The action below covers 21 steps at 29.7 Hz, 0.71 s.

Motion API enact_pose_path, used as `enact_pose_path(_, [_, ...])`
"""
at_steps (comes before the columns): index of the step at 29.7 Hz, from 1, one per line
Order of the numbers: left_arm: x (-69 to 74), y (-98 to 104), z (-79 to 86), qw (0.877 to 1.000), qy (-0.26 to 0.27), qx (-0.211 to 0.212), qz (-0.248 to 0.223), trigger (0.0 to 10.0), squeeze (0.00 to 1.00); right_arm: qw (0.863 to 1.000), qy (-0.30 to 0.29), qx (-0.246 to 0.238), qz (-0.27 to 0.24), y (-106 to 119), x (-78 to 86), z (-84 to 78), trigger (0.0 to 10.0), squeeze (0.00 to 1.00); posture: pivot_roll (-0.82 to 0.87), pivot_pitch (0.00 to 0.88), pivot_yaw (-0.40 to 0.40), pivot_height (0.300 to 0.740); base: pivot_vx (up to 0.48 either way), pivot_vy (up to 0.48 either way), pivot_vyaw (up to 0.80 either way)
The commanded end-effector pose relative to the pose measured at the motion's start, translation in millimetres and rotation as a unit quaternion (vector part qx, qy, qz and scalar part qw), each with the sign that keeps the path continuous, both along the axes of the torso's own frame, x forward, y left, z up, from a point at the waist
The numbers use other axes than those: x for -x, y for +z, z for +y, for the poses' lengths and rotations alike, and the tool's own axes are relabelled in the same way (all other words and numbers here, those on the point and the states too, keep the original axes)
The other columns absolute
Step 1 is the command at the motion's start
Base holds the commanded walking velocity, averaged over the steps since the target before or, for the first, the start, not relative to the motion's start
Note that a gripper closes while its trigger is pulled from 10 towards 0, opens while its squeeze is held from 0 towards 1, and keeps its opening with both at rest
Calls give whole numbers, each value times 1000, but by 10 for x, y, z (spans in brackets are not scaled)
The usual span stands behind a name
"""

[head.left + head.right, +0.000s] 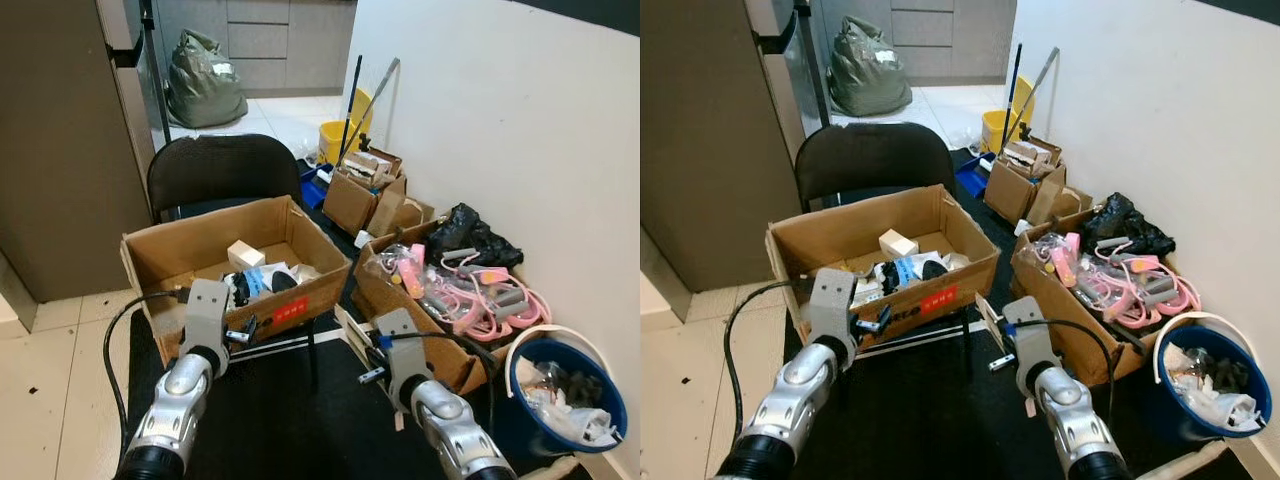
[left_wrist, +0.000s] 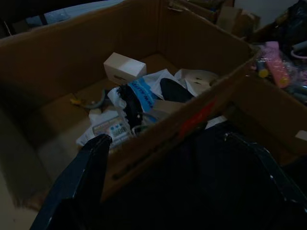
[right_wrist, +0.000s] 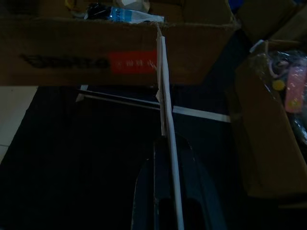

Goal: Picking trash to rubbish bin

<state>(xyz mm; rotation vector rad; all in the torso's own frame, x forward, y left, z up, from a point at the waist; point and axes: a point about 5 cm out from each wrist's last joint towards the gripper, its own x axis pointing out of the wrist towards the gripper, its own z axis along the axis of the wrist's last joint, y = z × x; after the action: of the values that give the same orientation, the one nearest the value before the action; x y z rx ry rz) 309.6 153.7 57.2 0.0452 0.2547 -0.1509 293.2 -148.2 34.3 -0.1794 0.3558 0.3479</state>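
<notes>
A cardboard box [image 1: 300, 300] of trash sits on a black chair [image 1: 225, 165]; a blue bin [image 1: 570, 395] stands near right. The left gripper [image 2: 192, 177] gapes before the box. The right gripper [image 3: 168, 158] pinches a white strip [image 3: 165, 96].

Brown cardboard box [image 1: 300, 300], red label [image 1: 290, 311]; blue bin [image 1: 520, 420].

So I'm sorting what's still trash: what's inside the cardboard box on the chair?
Inside the cardboard box lie a small white box, a blue-labelled wrapper, something black and white papers. Whatever lies beneath that pile is covered.
</notes>
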Motion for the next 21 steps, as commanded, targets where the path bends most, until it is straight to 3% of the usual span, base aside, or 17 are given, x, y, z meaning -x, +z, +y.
enact_pose_path(1, [5, -6, -25, 1000, -6, -1, 1, 10000, 0, 1000, -9, 6, 3, -15, 10, -63, 10000, 0, -66, 54, -51, 740, 386, 0, 0])
enact_pose_path(21, [4, 2, -37, 1000, -9, -1, 0, 10000, 0, 1000, -10, 5, 2, -12, 3, -67, 10000, 0, -64, 54, -53, 740, 387, 0, 0])
